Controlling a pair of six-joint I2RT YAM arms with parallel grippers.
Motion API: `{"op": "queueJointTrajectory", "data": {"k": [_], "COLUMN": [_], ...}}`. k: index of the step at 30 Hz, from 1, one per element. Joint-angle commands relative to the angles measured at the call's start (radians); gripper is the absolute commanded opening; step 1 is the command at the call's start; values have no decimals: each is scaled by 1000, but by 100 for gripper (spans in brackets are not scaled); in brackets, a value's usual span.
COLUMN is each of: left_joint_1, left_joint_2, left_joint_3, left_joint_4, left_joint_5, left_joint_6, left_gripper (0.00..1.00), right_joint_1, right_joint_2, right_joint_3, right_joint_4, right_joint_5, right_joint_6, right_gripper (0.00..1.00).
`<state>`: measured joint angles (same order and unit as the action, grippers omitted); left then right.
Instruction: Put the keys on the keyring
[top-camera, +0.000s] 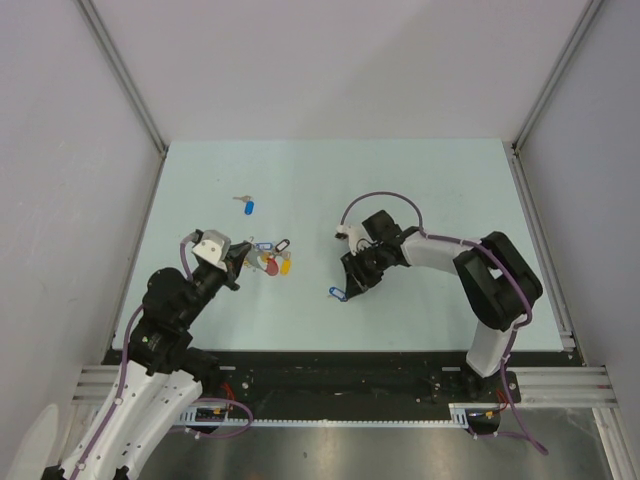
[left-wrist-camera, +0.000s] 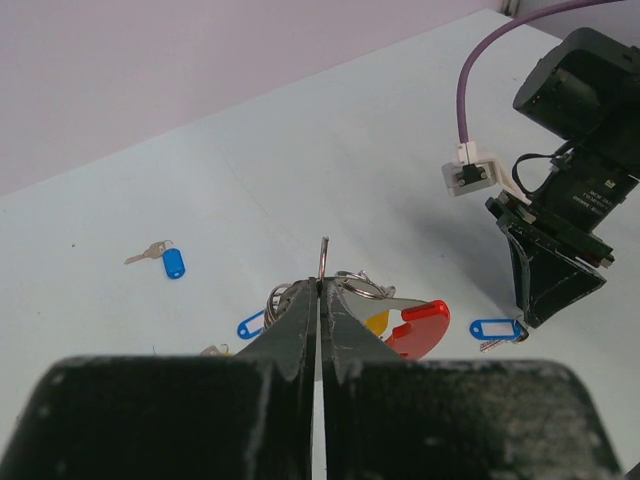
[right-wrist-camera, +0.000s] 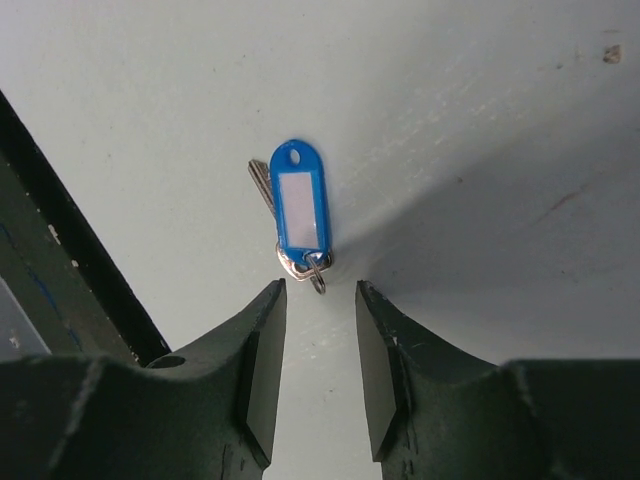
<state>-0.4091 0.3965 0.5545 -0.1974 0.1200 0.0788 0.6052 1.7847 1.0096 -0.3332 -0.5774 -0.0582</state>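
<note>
- Left of centre above the table, your left gripper has its jaws pressed fully together on a thin silver loop of the keyring. The loop stands up between the tips.
- You have one keyring. Its red arc hangs just beyond those tips, a little to the right.
- Bunched at the keyring you can count three tags: one blue tag on its left, one yellow tag beside the red arc, and one black tag on its far side. You cannot tell whether each of these is threaded on the ring.
- Two more keys lie loose, both with blue tags. That makes five tags in all: three blue, one yellow, one black.
- Your far key lies alone, far and left of the keyring, well apart from both grippers.
- Your near key lies flat to the right of the keyring, just at your right gripper.
- Your right gripper is partly open and grips nothing. The near key's small split ring sits at the mouth of the gap between its two fingers, with the tag and blade beyond the tips.
</note>
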Motion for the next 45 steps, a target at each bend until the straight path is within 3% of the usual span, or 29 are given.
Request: {"op": "queueJointTrajectory", "data": {"k": [1,21,31,34,45], "left_joint_1": [4,4,4,4,4], "left_joint_2": [-5,-5,1,4,11], "left_joint_3": [10,10,10,12,10], "left_joint_4": [42,42,41,42,61], "left_joint_5": [26,29,30,36,142], "left_joint_6": [7,9,9,10,12], "left_gripper": [1,0,0,1,0], "right_joint_1": [-12,-7,-2,7,77], "right_joint_2": [47,94,64,30,-203], "right_joint_3": [44,57,57,55,44], "right_joint_4": [-1,-32,-50,-61,-49], "right_joint_5": [-50,-85,-70,-36,195], "right_joint_6": [-28,-66,-78,-83,-94], "right_gripper": [39,28,5,0,0]}}
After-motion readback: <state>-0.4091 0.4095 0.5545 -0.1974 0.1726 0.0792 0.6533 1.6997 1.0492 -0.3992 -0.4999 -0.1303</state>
